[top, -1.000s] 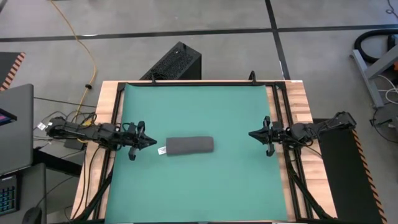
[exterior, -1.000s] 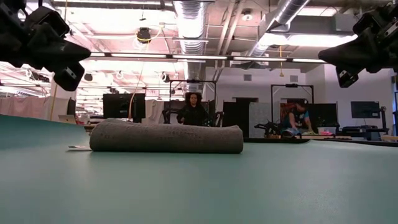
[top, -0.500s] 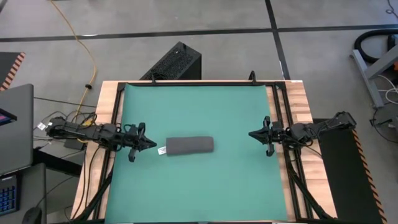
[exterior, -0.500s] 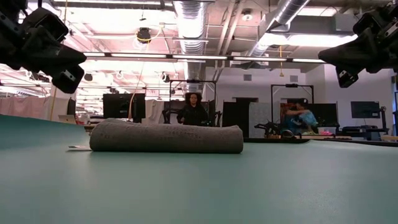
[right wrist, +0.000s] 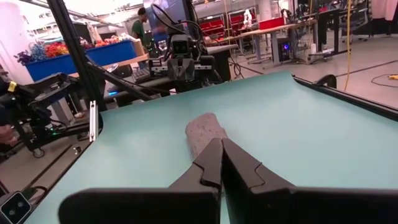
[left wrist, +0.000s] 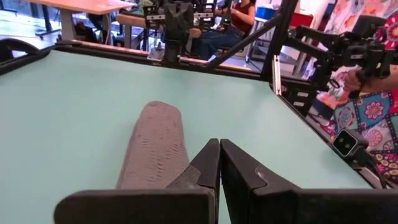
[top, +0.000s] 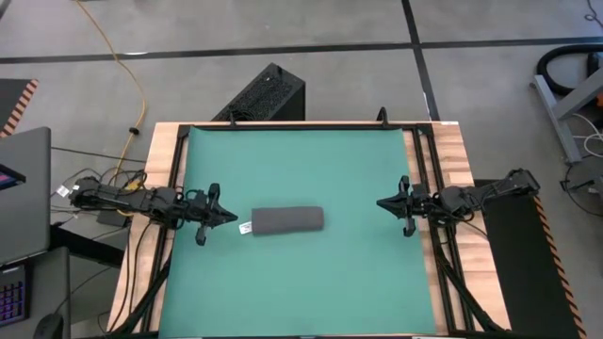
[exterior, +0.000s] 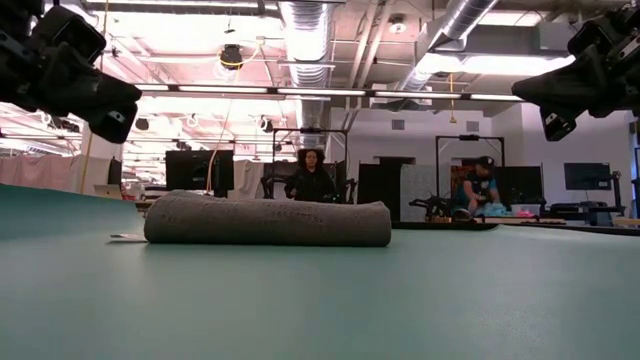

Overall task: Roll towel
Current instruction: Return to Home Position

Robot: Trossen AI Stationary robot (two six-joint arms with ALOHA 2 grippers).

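Observation:
The towel [top: 287, 220] is a dark grey cloth wound into a short roll, lying on its side in the middle of the green mat [top: 301, 160]; its small white tag [top: 246, 227] sticks out at the roll's left end. The low view shows the towel [exterior: 267, 221] as a flat cylinder resting on the mat. My left gripper [top: 234, 217] hovers shut just left of the roll, pointing level at it, seen too in its wrist view [left wrist: 219, 163]. My right gripper [top: 380, 202] hovers shut near the mat's right edge, well clear of the towel [right wrist: 203, 132].
The mat covers most of a wooden table [top: 452, 151] with black rails along both sides. A black box [top: 264, 94] stands on the floor behind the far edge. A laptop [top: 24, 193] sits off the table's left. People are in the room beyond [exterior: 312, 177].
My left gripper has rolled slightly about its own axis while staying in place above the mat. The towel roll and my right gripper have kept still.

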